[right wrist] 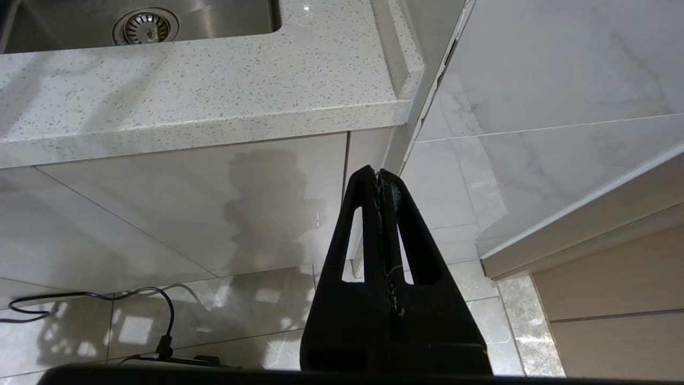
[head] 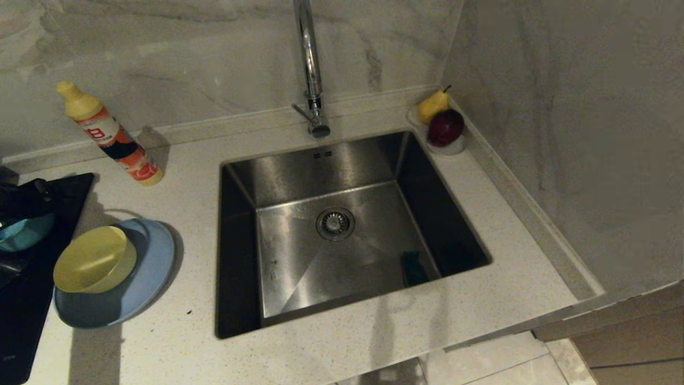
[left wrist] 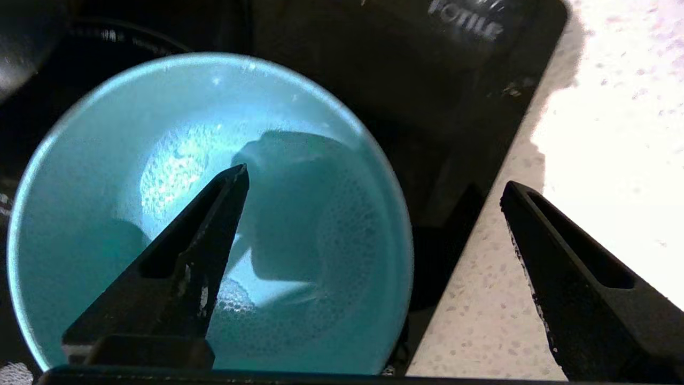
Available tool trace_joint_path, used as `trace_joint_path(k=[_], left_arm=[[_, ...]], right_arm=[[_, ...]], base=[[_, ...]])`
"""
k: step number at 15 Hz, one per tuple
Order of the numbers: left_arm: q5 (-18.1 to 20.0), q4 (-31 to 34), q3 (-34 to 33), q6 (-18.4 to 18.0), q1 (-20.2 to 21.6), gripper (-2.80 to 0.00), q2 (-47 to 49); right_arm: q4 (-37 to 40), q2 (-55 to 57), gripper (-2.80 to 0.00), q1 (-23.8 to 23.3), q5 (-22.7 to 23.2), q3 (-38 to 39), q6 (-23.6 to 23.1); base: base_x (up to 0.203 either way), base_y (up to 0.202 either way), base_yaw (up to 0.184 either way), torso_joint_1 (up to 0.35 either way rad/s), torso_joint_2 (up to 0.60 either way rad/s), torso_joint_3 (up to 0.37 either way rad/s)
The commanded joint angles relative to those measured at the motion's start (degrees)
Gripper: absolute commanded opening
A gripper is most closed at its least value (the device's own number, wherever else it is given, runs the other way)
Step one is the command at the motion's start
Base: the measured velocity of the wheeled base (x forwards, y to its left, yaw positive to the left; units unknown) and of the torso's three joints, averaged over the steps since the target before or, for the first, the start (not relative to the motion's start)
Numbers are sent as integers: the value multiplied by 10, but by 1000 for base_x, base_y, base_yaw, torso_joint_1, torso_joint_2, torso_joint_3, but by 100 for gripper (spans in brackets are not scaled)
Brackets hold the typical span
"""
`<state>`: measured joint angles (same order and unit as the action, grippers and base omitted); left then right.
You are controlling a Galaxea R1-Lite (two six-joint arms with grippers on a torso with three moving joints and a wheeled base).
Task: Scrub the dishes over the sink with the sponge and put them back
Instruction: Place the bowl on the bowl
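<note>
On the cooktop [left wrist: 427, 80] at far left, the teal bowl [left wrist: 133, 214] sits mouth up below the left gripper [left wrist: 374, 184], whose fingers are spread wide, holding nothing. Next, the yellow bowl [head: 93, 259] rests tilted on the plate [head: 155, 267]. The sponge [head: 414, 267] stands lengthwise against the sink [head: 299, 176] wall. The right gripper [right wrist: 380, 174] hangs pressed together out past the counter's front edge.

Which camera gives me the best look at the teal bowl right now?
Left wrist view: the teal bowl fills it, sitting on the black cooktop. Head view shows only a sliver at the frame edge; right wrist view shows none.
</note>
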<state>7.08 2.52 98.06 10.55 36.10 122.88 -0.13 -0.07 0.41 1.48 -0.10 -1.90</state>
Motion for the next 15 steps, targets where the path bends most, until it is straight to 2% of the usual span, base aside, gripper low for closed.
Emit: trace_joint_path(k=[1,15], left_arm=[[0,0,-4,2,0,0,2],[-2,0,-19,1,0,0,-11]], right_arm=[[0,-1,-280,0,-1,0,0],[0,-1,-280,0,0,0,0]], base=[[0,0,0,0,0,0],[0,0,0,0,0,0]])
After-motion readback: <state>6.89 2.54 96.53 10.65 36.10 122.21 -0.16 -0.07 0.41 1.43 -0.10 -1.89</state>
